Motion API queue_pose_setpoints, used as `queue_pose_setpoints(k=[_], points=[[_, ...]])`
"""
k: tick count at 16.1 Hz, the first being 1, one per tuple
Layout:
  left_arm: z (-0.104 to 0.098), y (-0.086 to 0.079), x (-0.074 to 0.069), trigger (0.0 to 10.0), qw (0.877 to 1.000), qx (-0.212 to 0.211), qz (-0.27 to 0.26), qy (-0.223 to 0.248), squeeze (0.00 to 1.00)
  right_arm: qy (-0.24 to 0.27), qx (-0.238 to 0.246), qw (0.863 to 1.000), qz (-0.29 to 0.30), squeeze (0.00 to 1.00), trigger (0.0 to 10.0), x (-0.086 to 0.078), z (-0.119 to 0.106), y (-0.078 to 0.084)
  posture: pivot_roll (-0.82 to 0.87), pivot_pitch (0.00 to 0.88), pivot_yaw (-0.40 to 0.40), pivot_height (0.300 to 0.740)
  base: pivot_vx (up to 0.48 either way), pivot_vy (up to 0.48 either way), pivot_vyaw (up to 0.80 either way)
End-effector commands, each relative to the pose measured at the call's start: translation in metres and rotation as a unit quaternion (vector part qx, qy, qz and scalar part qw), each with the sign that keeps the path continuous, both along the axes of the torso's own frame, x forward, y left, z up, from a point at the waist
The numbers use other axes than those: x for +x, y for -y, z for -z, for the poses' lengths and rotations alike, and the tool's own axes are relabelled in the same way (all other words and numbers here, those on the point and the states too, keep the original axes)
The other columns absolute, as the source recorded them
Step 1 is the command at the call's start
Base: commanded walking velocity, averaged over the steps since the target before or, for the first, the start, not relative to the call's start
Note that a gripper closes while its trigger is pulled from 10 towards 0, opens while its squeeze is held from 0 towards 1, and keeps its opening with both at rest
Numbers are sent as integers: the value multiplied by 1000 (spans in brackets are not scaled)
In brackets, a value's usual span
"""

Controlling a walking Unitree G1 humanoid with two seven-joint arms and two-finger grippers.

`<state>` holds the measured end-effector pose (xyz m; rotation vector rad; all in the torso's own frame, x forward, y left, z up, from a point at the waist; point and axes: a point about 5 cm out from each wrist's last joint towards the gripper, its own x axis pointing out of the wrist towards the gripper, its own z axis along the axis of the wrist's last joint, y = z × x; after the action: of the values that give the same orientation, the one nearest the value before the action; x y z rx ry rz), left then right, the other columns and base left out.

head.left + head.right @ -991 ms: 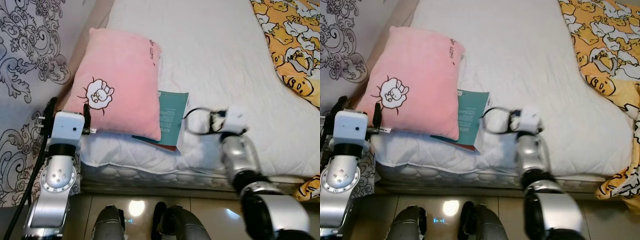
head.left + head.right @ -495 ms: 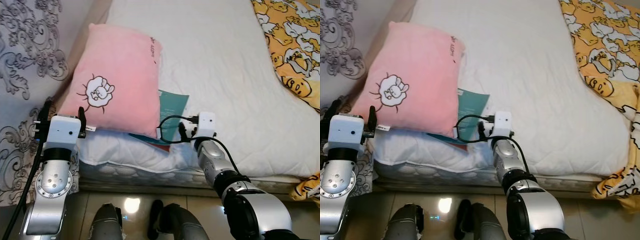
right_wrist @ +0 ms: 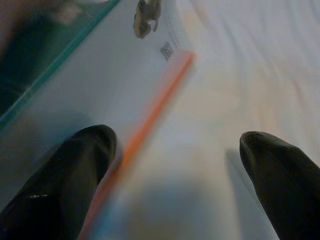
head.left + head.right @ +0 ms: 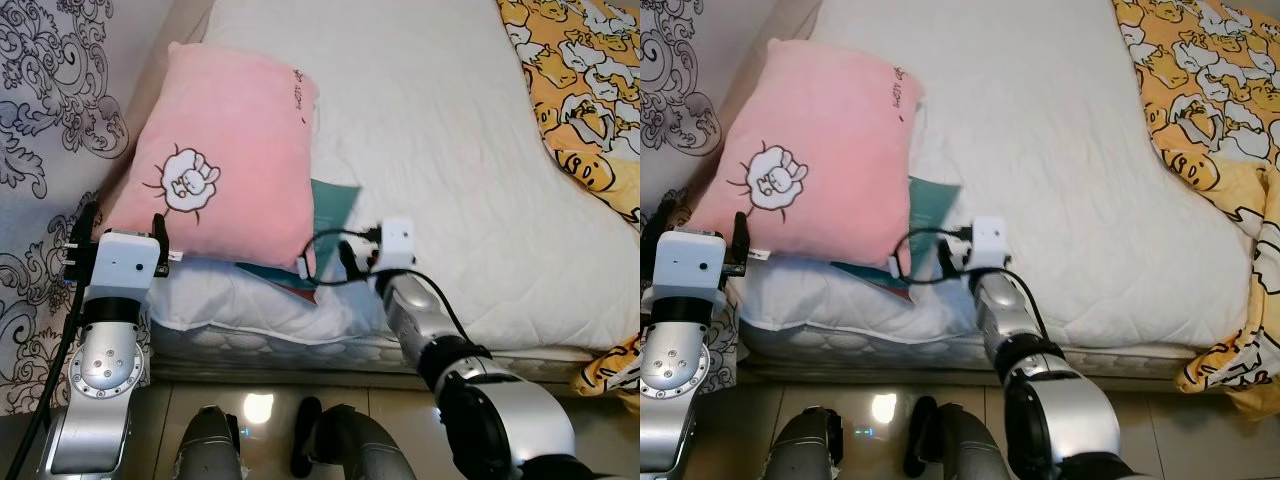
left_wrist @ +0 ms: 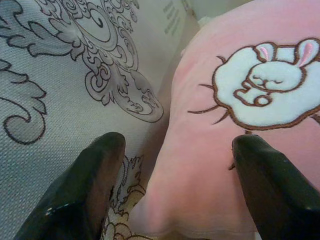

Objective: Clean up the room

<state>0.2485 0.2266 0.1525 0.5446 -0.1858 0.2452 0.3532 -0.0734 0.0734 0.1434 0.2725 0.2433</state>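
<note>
The right gripper (image 3: 175, 170) is reaching over the near edge of the bed (image 4: 440, 110), its fingers (image 3: 75, 170) spread wide apart, one of them lying over the white corner of the book (image 4: 328, 205) with its orange edge. The book is lying on the white sheet, mostly tucked under the pink pillow (image 4: 225, 165), with its teal cover sticking out beside the pillow's right side. The left gripper (image 5: 175, 185) is hovering at the pillow's near left corner, fingers also spread, one over the patterned curtain (image 5: 60, 65) and one over the pillow's rabbit picture. A yellow blanket (image 4: 585, 90) is lying along the bed's far right side.
</note>
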Motion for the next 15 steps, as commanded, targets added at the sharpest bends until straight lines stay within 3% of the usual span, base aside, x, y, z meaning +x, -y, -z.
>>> queue_pose_setpoints(k=[1,6,9,11,12,15], points=[[-3,4,-1,10000,1000,-1,2,7,0,23,-1,1000,-11,0,10000,3,-7,-2,339,265,-221,716,0,0,0],[-4,4,-1,10000,1000,-3,0,9,0,40,7,999,-30,0,10000,6,-19,-17,353,266,-224,716,0,0,0],[-5,2,-3,10000,1000,-1,-3,9,0,4,67,998,-12,0,10000,5,-15,-21,360,269,-225,716,0,0,0],[-7,1,-3,10000,1000,4,-3,10,0,-61,196,978,23,0,10000,5,-12,-25,369,271,-222,716,0,0,0],[-8,1,-3,10000,1000,10,-2,11,0,-106,258,960,32,0,10000,1,-6,-30,369,270,-223,716,0,0,0],[-9,2,-3,10000,1000,15,0,11,0,-156,308,938,38,0,10000,-6,5,-34,374,267,-226,716,0,0,0]])
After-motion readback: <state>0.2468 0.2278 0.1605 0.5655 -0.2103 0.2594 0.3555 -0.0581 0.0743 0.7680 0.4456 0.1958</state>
